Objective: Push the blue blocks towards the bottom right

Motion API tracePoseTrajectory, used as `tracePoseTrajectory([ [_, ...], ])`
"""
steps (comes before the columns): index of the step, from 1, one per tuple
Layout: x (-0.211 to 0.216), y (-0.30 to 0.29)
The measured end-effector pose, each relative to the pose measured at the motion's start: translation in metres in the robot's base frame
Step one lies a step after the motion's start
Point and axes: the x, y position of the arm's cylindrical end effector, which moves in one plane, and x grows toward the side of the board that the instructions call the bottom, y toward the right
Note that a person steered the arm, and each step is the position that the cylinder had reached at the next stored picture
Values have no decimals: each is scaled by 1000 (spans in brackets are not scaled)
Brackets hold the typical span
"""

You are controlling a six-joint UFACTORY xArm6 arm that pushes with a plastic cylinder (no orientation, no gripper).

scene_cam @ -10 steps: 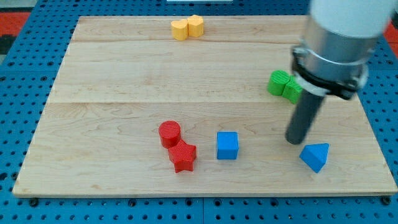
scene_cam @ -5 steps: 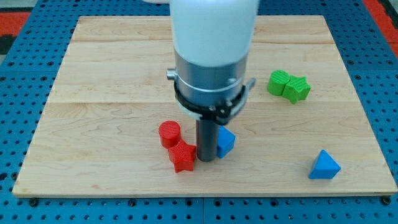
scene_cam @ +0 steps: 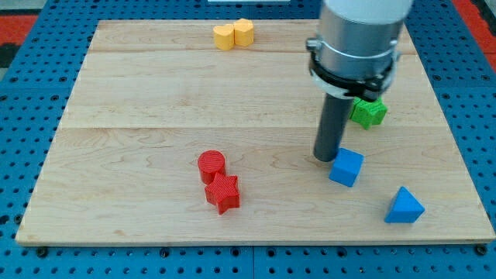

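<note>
A blue cube (scene_cam: 346, 167) lies right of the board's middle, turned at an angle. A blue triangular block (scene_cam: 404, 207) lies near the bottom right corner. My tip (scene_cam: 323, 157) rests on the board just to the upper left of the blue cube, touching or nearly touching it. The blue triangular block is further to the lower right, apart from the cube and my tip.
A red cylinder (scene_cam: 211, 165) and a red star (scene_cam: 223, 193) sit together at the lower middle. Two yellow blocks (scene_cam: 233, 34) are at the top edge. A green block (scene_cam: 369, 112) shows at the right, partly behind the arm. Blue pegboard (scene_cam: 23, 116) surrounds the wooden board.
My tip has swept from beside the red star to the right. The blue cube has slid right and turned, now closer to the blue triangle. The red star shifted slightly.
</note>
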Motion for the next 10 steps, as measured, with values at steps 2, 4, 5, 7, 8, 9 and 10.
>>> tracePoseTrajectory([
  [2, 21, 24],
  [4, 21, 24],
  [5, 3, 21],
  [7, -48, 22],
  [8, -48, 22],
  [9, -48, 22],
  [10, -49, 13],
])
